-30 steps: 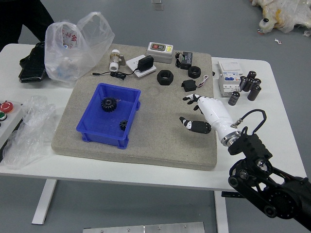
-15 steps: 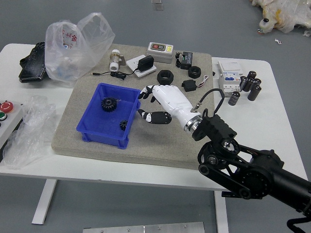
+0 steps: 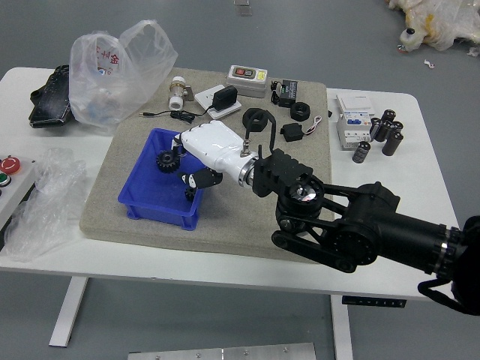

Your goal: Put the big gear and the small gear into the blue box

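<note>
Reaching Over the Blue Box [image 3: 159, 213] With Fingers Spread

In the head view, reaches in from the right over the right part of the box with the right robot hand [image 3: 213, 145], palm side down. Holds the fingers well apart from the thumb, with a wide gap between and nothing visible in the grasp. Shows the big gear [image 3: 167, 161] inside the box, just left of the fingertips; cannot tell about any contact there. Shows the small gear [image 3: 190, 193] also inside, toward the near right corner, just nearside of the thumb and partly covered by it; again cannot tell about contact.

Rests the box on a grey mat [image 3: 247, 238] laid over the white counter [image 3: 150, 267]. Beyond the hand, near the mat's far edge, displays two black rings [image 3: 300, 112], one partly behind the wrist cable. Farther left, has a clear plastic bag [image 3: 120, 82]; at the right, a white carton [image 3: 354, 129] beside several black cylinders [image 3: 392, 142].
</note>
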`<state>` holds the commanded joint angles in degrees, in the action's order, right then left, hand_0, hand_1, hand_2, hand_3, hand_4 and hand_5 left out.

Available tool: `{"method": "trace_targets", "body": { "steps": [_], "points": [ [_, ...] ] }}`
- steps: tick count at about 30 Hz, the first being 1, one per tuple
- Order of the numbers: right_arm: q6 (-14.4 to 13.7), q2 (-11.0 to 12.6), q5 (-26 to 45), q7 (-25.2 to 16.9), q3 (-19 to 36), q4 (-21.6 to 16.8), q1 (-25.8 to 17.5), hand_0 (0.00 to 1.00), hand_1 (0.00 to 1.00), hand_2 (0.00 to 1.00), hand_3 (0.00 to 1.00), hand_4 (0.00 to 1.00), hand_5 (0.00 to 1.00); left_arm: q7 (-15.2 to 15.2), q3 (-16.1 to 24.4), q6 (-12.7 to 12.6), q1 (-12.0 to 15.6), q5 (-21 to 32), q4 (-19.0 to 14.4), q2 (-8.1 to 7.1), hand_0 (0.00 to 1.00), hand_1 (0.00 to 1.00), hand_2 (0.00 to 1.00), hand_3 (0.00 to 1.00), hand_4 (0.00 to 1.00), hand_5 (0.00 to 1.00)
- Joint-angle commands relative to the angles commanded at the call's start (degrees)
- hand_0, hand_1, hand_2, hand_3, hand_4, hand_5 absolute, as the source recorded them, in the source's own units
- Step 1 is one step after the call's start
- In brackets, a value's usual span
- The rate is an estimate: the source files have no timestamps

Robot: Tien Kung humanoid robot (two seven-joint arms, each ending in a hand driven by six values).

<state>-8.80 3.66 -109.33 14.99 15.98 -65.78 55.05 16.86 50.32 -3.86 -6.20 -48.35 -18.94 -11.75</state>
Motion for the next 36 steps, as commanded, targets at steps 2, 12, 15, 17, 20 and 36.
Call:
{"method": "trace_targets", "body": {
  "steps": [2,12,15,17,20,36],
  "points": [
    [1.2,-0.7,0.6,0.4,-1.1,1.1,1.3,0.808,0.778,0.783,0.739,0.689,0.263,0.1,0.1,0.0,-0.1,-0.2,0.0,-0.07,0.643,0.665,0.635,0.688,0.684,0.161],
    [0.7,-1.2,3.0,-0.3,-1.4,3.0,2.3,0.893,0.838,0.841,0.802,0.684,0.272,0.1,0.3,0.0,-0.6,-0.4,0.0,-0.43,0.643,0.665,0.635,0.688,0.684,0.161],
    [-2.3,-0.5,5.9,-2.4,-0.1,1.7,1.1,0.893,0.838,0.841,0.802,0.684,0.272,0.0,0.2,-0.1,-0.8,-0.2,0.0,-0.53,0.643,0.665,0.635,0.688,0.684,0.161],
    [-4.5,0.3,8.8,-4.3,1.3,0.1,-0.1,0.749,0.783,0.809,0.787,0.684,0.27,-0.1,0.1,-0.2,-0.9,-0.1,0.1,-0.57,0.644,0.665,0.634,0.688,0.684,0.161],
    [-7.9,2.3,13.8,-7.6,4.8,-3.1,-3.2,0.749,0.783,0.809,0.787,0.684,0.27,-0.6,-0.5,-0.3,-1.1,0.8,0.2,-0.64,0.644,0.665,0.634,0.688,0.684,0.161],
    [-13.5,12.4,23.8,-14.0,27.1,-17.5,-25.3,0.565,0.686,0.745,0.786,0.674,0.265,-2.4,-3.1,-0.6,-0.7,4.0,0.6,-0.5,0.644,0.665,0.635,0.688,0.684,0.16]
  ]
}}
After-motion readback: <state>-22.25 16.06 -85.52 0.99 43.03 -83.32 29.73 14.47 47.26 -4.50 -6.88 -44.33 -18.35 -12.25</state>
